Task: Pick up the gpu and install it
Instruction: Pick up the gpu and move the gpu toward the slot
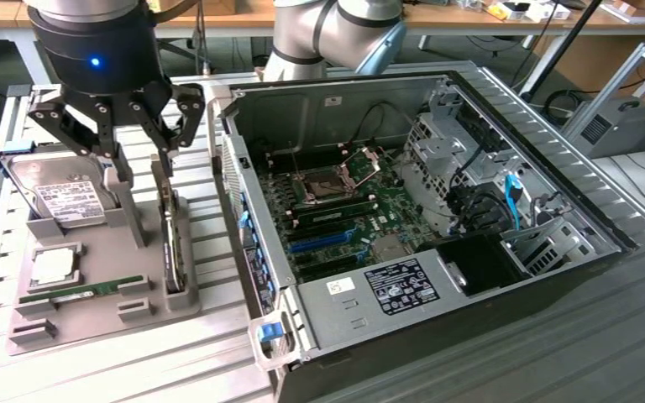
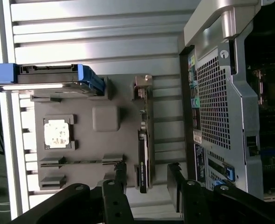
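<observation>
**Mia:** Where is the gpu [image 1: 172,252]?

**Tom:** It stands up on its thin edge in the gray holder [image 1: 98,323]. It is along the holder's edge closest to the computer case [image 1: 412,285].

**Mia:** What is the hand [image 2: 147,170] doing?

**Tom:** It is right at the card, and its fingers [image 2: 175,186] are spread wide. One finger is on each side of the card, with a gap on both sides. It holds nothing.

**Mia:** What else is in the holder?

**Tom:** A hard drive [image 1: 65,201] with a white label leans at the corner far from the case. A square chip [image 1: 54,264] lies flat just beside it. A RAM stick [image 1: 81,290] lies in a slot past the chip.

**Mia:** And the case?

**Tom:** It lies open on the desk [image 1: 222,369], just beside the holder. You can see its green board [image 1: 334,218] inside.
</observation>
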### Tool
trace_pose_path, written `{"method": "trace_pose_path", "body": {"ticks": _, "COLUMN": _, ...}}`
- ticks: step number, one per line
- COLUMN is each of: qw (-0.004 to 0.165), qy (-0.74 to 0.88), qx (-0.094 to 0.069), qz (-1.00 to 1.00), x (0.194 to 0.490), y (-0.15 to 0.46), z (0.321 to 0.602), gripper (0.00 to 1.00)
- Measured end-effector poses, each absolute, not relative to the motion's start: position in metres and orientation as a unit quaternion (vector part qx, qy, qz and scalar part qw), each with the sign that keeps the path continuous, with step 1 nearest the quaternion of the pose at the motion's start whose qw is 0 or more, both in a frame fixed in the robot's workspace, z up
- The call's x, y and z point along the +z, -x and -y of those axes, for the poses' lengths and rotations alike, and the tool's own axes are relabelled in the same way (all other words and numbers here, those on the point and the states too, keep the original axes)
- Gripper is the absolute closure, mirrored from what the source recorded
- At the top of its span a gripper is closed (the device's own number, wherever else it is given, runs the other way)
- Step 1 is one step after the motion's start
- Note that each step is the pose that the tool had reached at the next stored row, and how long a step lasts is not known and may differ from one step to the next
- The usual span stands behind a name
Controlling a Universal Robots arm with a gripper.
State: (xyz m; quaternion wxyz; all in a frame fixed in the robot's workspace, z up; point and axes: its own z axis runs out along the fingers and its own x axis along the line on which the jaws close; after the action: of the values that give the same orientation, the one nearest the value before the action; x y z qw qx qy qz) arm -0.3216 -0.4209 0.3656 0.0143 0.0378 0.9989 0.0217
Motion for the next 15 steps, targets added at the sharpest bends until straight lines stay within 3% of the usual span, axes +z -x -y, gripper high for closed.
{"method": "trace_pose_path", "body": {"ticks": 15, "qw": 0.014, "qy": -0.038, "qx": 0.022, "qz": -0.999, "x": 0.339, "y": 0.322, "z": 0.421, "gripper": 0.52}}
